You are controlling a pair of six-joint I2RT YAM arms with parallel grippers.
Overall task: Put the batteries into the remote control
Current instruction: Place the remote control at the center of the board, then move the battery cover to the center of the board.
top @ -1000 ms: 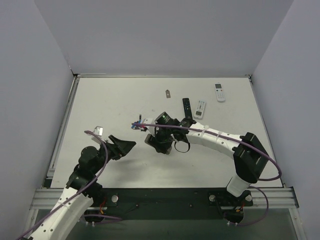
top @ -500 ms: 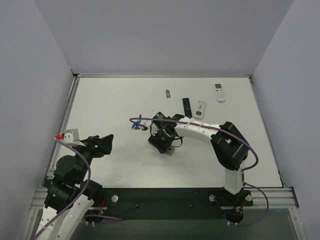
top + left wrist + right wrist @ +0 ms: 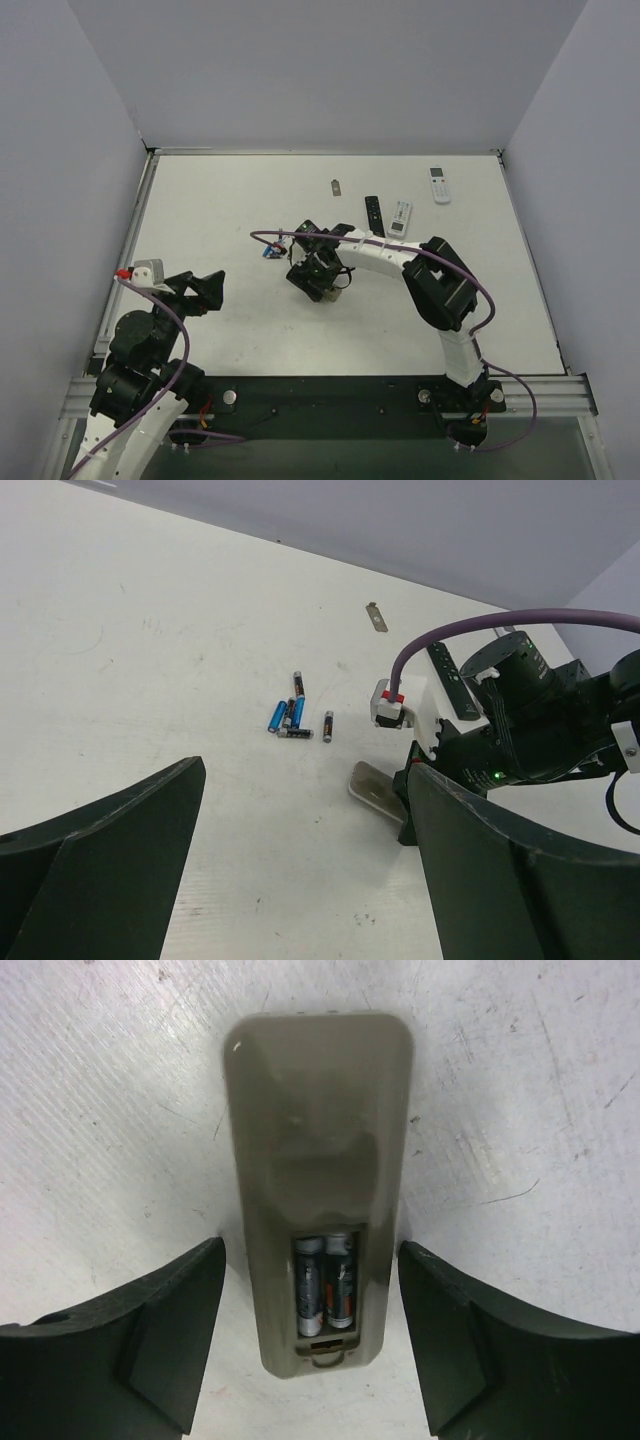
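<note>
1. Batteries (image 3: 327,1285) in the recess: two sit side by side in the dark compartment of the remote control (image 3: 318,1140). It lies grey-tan back up near the middle of the bench (image 3: 220,200).
2. Loose batteries (image 3: 290,718): you can count roughly six, blue and dark mixed, just left of the remote control. Most lie in a tight heap, and one lies a little apart on the heap's right. The heap is too tight for a sure count.
3. Your right end effector (image 3: 310,1250) hangs over the remote control. Its fingers stand on either side with bare bench showing in both gaps, so it is open and grips nothing.
4. Your left end effector (image 3: 300,860) is spread wide and empty, over the near left part of the bench, well apart from the heap.
5. Other remotes: three lie toward the far right corner. They are one slim black remote (image 3: 373,215), one white remote (image 3: 400,217) just beside it, and a second white remote (image 3: 438,185) farther out.
6. One small grey strip (image 3: 336,186) lies near the far edge, left of the other remotes.
7. From above, your right arm and its purple cable (image 3: 275,238) cover most of the remote control.
</note>
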